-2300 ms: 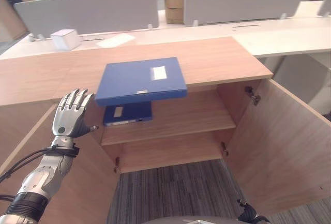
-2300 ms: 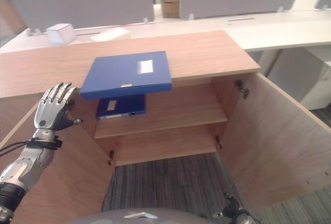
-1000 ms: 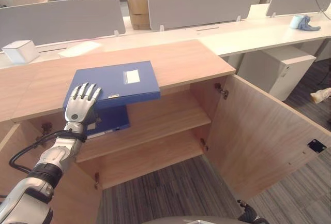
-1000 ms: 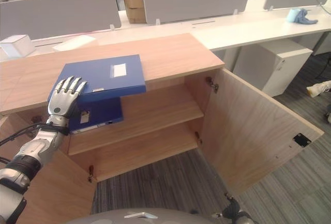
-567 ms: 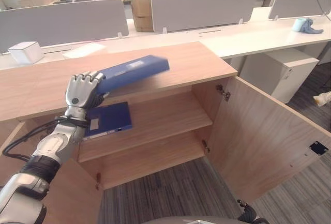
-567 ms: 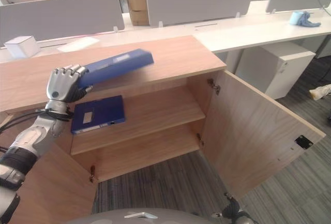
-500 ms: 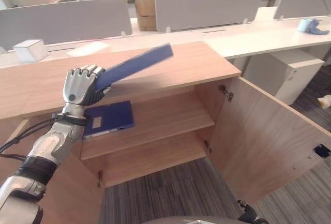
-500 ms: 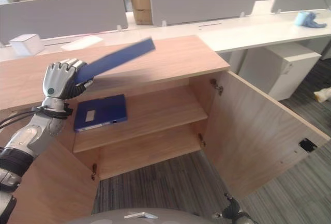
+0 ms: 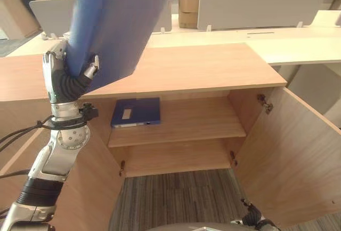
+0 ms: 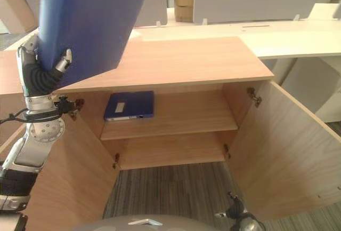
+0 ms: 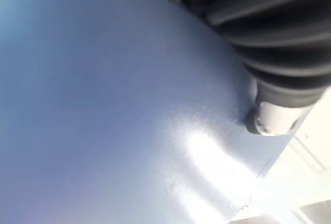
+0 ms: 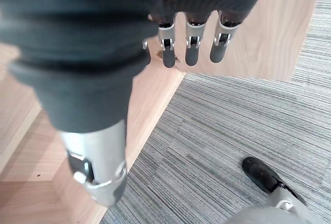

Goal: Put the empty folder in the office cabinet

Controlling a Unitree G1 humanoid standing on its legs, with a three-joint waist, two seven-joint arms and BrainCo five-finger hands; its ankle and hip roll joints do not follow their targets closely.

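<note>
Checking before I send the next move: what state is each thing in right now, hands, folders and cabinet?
left hand: shut on the blue folder
blue folder: lifted off the cabinet top, tilted steeply upward
second blue folder: lying flat on the upper shelf, at its left end
cabinet: both doors open
right door: swung wide open
right hand: open, hanging over the carpet

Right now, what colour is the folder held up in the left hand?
Plain blue; the folder in the left hand shows best in the left eye view.
</note>
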